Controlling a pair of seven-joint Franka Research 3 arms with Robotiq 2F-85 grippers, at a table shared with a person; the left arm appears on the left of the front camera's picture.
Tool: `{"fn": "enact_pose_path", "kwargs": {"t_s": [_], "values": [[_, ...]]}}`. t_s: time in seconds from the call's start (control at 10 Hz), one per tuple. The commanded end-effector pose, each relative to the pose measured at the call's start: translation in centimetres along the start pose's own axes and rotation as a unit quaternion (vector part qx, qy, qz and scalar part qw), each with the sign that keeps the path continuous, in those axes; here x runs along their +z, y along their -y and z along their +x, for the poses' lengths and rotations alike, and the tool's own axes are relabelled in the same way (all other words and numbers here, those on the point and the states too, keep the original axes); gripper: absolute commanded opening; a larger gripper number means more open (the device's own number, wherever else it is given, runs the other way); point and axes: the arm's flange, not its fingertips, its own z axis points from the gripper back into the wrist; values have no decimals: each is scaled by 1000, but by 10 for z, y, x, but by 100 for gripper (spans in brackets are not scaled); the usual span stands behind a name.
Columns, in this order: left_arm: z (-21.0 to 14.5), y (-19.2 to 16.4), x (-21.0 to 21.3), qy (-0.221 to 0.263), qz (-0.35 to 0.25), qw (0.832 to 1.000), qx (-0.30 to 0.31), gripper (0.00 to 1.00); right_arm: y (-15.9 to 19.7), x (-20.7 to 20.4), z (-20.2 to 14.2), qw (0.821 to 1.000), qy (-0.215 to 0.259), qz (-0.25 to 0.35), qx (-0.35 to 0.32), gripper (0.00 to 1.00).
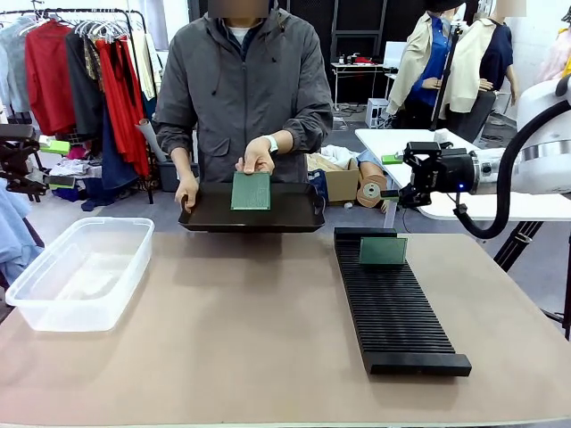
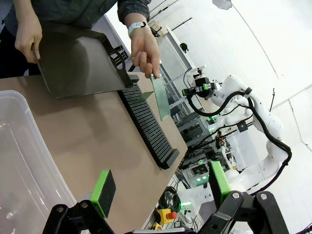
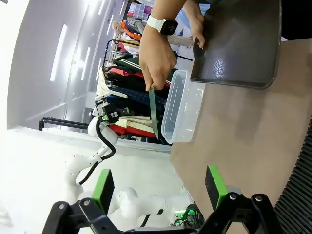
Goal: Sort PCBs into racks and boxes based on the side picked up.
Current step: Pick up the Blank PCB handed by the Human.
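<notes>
I count two boards: a PCB [image 1: 251,191] hanging from the person's hand [image 1: 257,159] over the one tray [image 1: 250,221], and a second PCB [image 1: 383,251] standing in the far slots of the one rack [image 1: 397,312]. The one box [image 1: 62,316] sits at the table's left. My left claw [image 2: 161,187] and right claw [image 3: 159,186] are both released, grasping nothing.

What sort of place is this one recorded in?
Probably an indoor lab or workshop: a worktable with a slotted rack and clear tub, a loaded clothes rail and a cardboard box behind.
</notes>
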Motion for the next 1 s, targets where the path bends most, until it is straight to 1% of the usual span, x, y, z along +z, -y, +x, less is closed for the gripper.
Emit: {"fn": "enact_pose_path", "kwargs": {"t_s": [0.0, 0.5, 0.7, 0.8, 0.9], "values": [[0, 4, 1, -4, 5, 1000, 5, 100, -1, 0, 0, 1000, 1, 0, -1, 100], [0, 0, 0, 0, 0, 1000, 0, 100, -1, 0, 0, 1000, 1, 0, -1, 100], [19, -30, -18, -38, -35, 999, 17, 100, -1, 0, 0, 1000, 1, 0, -1, 100], [28, -47, -31, -55, -35, 997, 30, 100, -1, 0, 0, 1000, 1, 0, -1, 100], [34, -63, -47, -83, -58, 994, 45, 100, -1, 0, 0, 1000, 1, 0, -1, 100]]}}
